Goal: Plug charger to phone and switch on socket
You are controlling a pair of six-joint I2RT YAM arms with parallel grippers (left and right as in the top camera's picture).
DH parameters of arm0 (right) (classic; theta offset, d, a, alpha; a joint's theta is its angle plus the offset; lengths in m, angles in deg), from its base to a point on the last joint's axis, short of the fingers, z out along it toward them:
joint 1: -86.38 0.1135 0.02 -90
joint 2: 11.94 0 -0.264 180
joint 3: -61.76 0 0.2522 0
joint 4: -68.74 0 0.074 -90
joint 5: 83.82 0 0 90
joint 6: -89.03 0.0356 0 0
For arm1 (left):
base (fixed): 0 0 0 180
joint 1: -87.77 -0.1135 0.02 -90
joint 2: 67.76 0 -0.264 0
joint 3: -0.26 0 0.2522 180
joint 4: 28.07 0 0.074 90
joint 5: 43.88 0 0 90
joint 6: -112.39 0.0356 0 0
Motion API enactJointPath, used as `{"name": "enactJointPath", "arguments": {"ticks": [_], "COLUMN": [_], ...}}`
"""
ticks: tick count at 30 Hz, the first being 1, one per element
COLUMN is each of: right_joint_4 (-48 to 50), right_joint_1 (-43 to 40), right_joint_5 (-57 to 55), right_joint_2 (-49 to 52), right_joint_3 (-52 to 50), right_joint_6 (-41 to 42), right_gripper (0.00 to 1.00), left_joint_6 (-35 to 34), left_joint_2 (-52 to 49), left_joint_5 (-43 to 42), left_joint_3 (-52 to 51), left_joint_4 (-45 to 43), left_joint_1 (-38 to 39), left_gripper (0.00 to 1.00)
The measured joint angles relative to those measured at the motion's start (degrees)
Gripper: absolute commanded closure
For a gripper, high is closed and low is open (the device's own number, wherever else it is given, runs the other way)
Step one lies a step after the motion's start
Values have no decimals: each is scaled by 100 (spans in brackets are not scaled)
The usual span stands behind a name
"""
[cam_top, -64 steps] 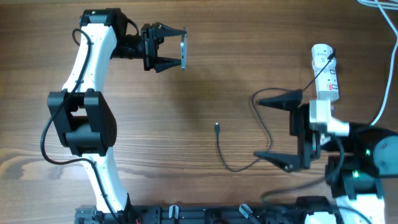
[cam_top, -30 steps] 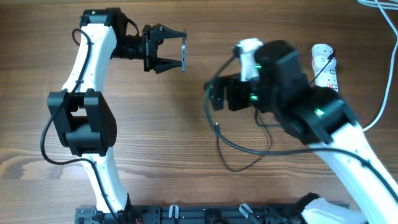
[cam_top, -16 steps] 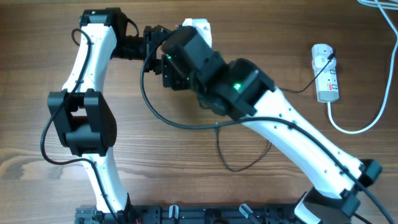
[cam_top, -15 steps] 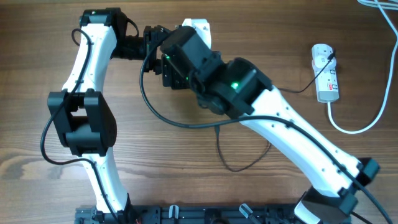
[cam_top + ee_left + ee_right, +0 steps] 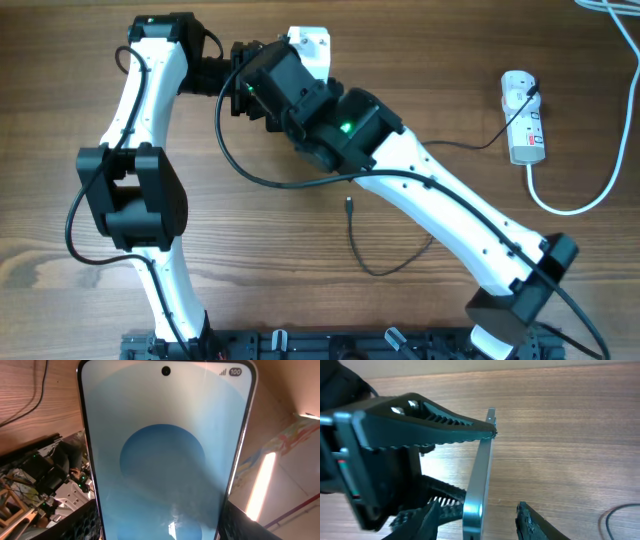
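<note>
**Holding the phone up for plugging**

Shows the phone point(image 5: 165, 450) raised edge-on off the surface point(image 5: 250, 300), clamped in the left tool point(image 5: 160, 522). Shows the right tool point(image 5: 480, 515) straddling the phone's end, fingers apart, gripping nothing. Below and right of the phone, shows the charger point(image 5: 348, 205), connector tip lying loose. Far right of the phone, shows the socket point(image 5: 523, 120). Best done by steadying the phone, fetching the tip, then aligning it squarely with the port before pushing.

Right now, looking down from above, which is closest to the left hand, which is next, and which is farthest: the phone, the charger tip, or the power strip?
1. The phone, gripped in the left hand, upper left.
2. The charger tip, mid-table.
3. The power strip, far right.
</note>
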Motion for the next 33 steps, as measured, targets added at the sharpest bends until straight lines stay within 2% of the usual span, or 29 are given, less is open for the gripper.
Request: {"name": "enactJointPath", "arguments": {"ticks": [6, 10, 19, 22, 24, 33], "right_joint_4": [37, 50, 50, 52, 55, 68], "right_joint_1": [0, 0, 0, 0, 0, 0], "right_joint_5": [-83, -179, -212, -229, -232, -249], "right_joint_2": [118, 118, 118, 118, 120, 122], "right_joint_3": [0, 0, 0, 0, 0, 0], "right_joint_6": [2, 0, 0, 2, 0, 20], "right_gripper": [59, 68, 70, 75, 82, 95], "left_joint_6": [-22, -24, -24, -24, -24, -42], "left_joint_2": [0, 0, 0, 0, 0, 0], "left_joint_5": [0, 0, 0, 0, 0, 0], "left_joint_3": [0, 0, 0, 0, 0, 0], "left_joint_4": [2, 2, 22, 24, 22, 20], "left_joint_1": [0, 2, 2, 2, 2, 11], "left_gripper": [35, 35, 34, 34, 34, 34]}}
